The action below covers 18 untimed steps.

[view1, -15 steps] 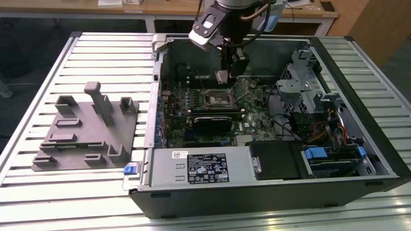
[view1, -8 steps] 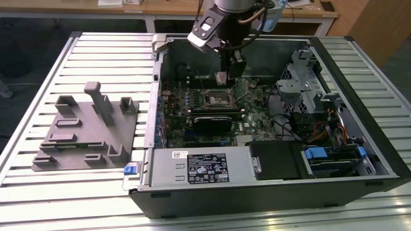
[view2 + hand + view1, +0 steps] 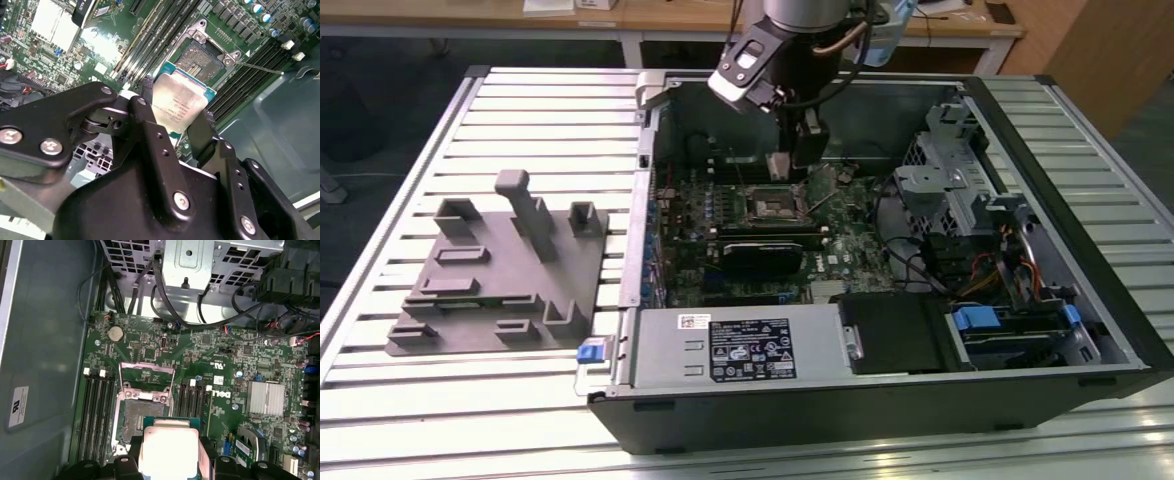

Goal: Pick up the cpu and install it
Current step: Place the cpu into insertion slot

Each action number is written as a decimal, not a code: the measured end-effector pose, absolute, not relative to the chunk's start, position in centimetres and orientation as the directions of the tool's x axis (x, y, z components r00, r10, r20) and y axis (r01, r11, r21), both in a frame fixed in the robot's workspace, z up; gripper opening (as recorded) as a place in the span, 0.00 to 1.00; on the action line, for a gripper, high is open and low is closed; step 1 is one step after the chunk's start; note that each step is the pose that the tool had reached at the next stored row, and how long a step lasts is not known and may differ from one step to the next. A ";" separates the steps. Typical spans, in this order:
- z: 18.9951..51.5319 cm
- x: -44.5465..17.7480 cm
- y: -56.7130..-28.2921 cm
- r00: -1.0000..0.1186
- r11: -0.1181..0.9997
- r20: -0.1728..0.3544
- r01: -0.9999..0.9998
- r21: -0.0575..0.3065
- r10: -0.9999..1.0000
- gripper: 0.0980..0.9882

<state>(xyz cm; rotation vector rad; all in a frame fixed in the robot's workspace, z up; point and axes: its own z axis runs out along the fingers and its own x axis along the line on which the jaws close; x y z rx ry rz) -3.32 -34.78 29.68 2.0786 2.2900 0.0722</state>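
Hanging in the upper middle of the exterior view, the black two-fingered tool (image 3: 790, 160) sits over the open black computer case (image 3: 854, 420). It is just above the dark square socket with a metal border (image 3: 771, 203) on the green motherboard (image 3: 854, 250). Over at frame left, the grey moulded plastic tray (image 3: 494, 290) rests on the slatted aluminium bench (image 3: 400, 420), well apart from the action.

Now the second wrist view, and there it is at centre frame: the small, thin, square cpu (image 3: 179, 102), with a silvery-white metal top and a narrow darker green rim. It is pinched by two opposite edges between the tool's black fingers (image 3: 200, 135). It's held in the air near the socket (image 3: 202, 57), which lies up and right of centre, and it is not yet seated.

On to the first wrist view: the cpu (image 3: 167, 450) glares white at bottom centre, with the open socket (image 3: 142, 415) just above it in frame.

My read on handling: it is light and rigid but fragile. That smooth lid looks slippery, so an edge grip like this one is the place to hold it. It wants a gentle squeeze, keeping clear of the underside contacts.
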 end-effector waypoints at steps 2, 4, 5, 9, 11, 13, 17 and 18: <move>29.6 -3.3 -34.8 -0.096 0.096 -0.004 0.993 0.067 0.995 0.48; 29.4 -3.3 -34.8 -0.096 0.096 -0.004 0.993 0.067 0.995 0.48; 29.3 -3.3 -34.8 -0.096 0.097 -0.004 0.993 0.067 0.995 0.48; 29.0 -3.3 -34.7 -0.096 0.097 -0.006 0.993 0.067 0.995 0.48; 28.9 -3.3 -34.7 -0.096 0.097 -0.006 0.993 0.067 0.995 0.48; 28.7 -3.3 -34.7 -0.095 0.095 -0.006 0.993 0.067 0.995 0.48; 28.6 -3.3 -34.7 -0.091 0.092 -0.006 0.994 0.067 0.996 0.48; 28.6 -3.3 -34.7 -0.088 0.089 -0.006 0.994 0.067 0.996 0.48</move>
